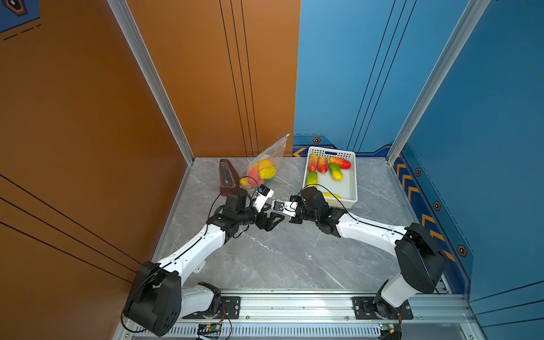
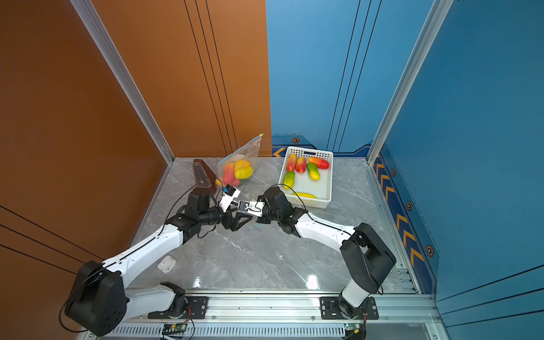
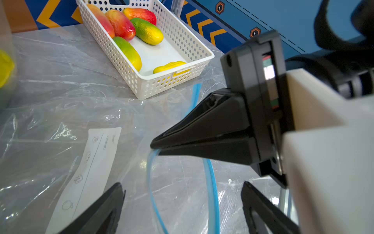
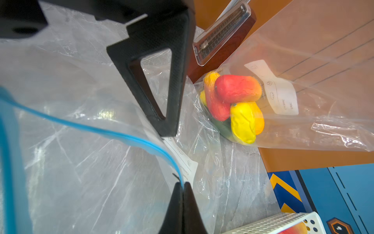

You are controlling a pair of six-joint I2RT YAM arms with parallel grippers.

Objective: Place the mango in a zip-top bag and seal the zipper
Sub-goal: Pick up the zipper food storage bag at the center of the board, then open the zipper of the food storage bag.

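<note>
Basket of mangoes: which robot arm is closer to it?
Right. The right arm bends just beside the basket, at its near edge; the left arm is farther off, over by the filled bag.

Both top views: the empty zip-top bag is almost wholly hidden beneath the two wrists, and only a blue sliver of zipper shows. The yellow mango at the near end of the white basket is crossed by the right arm's cable. The metronome loses its base behind the left arm. A small white object (identity undetermined) lies partly under the left forearm.

Left wrist view: the filled bag is blurred and cropped. The left gripper has both fingers cut off by the frame edge.

Right wrist view: the right gripper is cropped behind its tips.
</note>
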